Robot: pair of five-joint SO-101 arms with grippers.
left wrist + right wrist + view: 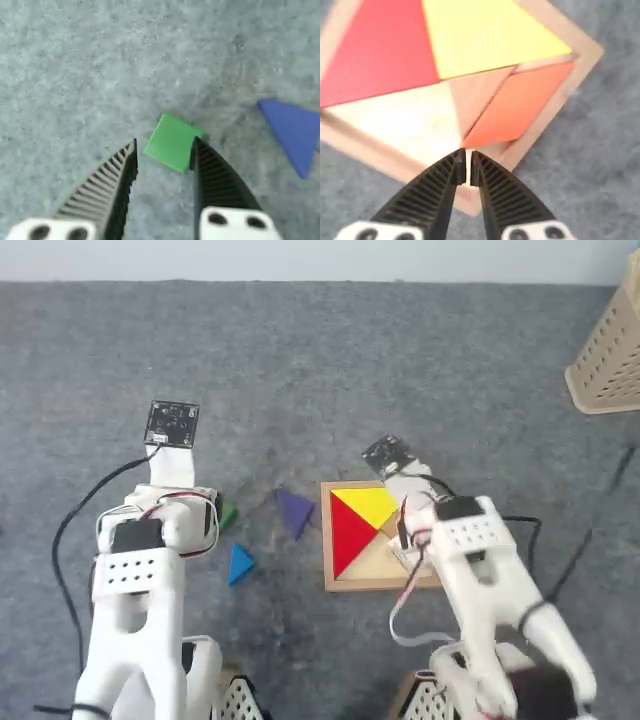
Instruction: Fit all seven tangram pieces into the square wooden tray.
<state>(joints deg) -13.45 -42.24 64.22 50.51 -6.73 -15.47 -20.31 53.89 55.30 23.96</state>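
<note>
The square wooden tray [331,540] holds a red triangle [350,532] and a yellow triangle [367,504]. An orange parallelogram [520,105] also lies in the tray [585,50], beside the yellow triangle [485,35] and the red triangle [380,50]. My right gripper [468,162] hovers shut and empty over the tray's rim near the orange piece's corner. A green square [172,142] lies on the carpet, and my left gripper [165,155] stands open with a finger on either side of it. A violet-blue triangle [292,130] lies apart from it.
On the grey carpet left of the tray lie a purple piece [294,510], a small blue triangle [240,563] and the green square [228,513] at the left arm's edge. A perforated beige basket [610,350] stands at the far right.
</note>
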